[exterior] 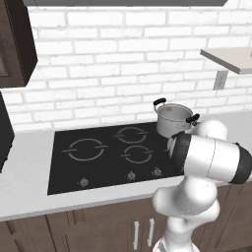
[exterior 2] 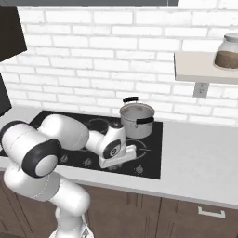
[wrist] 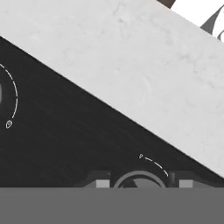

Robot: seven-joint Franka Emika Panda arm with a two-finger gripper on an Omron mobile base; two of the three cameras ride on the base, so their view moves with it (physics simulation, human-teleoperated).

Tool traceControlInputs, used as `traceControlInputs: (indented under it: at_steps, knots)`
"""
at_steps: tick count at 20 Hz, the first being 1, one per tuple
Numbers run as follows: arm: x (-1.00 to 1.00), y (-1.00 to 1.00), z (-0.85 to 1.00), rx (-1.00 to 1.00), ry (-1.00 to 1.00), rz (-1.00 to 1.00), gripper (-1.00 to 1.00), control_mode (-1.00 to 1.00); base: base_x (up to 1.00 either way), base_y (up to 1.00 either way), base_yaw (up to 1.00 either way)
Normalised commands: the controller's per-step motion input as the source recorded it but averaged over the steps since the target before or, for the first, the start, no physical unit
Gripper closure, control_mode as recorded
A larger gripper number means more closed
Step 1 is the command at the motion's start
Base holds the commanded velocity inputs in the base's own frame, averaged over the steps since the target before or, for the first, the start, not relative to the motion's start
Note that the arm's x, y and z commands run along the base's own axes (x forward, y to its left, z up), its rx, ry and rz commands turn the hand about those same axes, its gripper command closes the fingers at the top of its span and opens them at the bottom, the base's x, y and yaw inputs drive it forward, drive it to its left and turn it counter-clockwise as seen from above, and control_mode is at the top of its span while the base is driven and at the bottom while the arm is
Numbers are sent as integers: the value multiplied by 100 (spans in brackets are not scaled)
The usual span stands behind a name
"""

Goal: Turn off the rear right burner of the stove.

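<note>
My gripper (wrist: pixel 142 183) hangs low over the front edge of the stove (exterior: pixel 98 167), its two tips (wrist: pixel 102 183) standing apart on either side of a round grey knob (wrist: pixel 139 180), not closed on it as far as I can tell. In the right base view my hand (exterior 2: pixel 116 151) sits over the knob row, toward the right end. The stove is set into the pale counter (exterior: pixel 29 187), under the white brick wall (exterior: pixel 113 59). A steel pot (exterior 2: pixel 136 120) with black handles stands on the rear right ring. On the shelf (exterior 2: pixel 204 69) I see a jar (exterior 2: pixel 228 51).
</note>
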Motion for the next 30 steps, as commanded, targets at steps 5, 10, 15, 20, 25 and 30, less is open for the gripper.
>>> traceControlInputs:
  at_steps: [5, 10, 15, 20, 25, 30]
  knots:
    - [37, 0, 0, 0, -21, -67, 100, -100, 0, 0, 0]
    - [88, 13, 0, 0, -13, -66, 100, -100, 0, 0, 0]
    - [55, 11, 0, 1, -19, -64, 100, -100, 0, 0, 0]
    - [31, 31, 0, -6, -33, -73, 100, -100, 0, 0, 0]
    - [26, 50, 0, 0, -24, -88, 100, -100, 0, 0, 0]
    - [8, 21, -8, 17, -13, -92, 100, -100, 0, 0, 0]
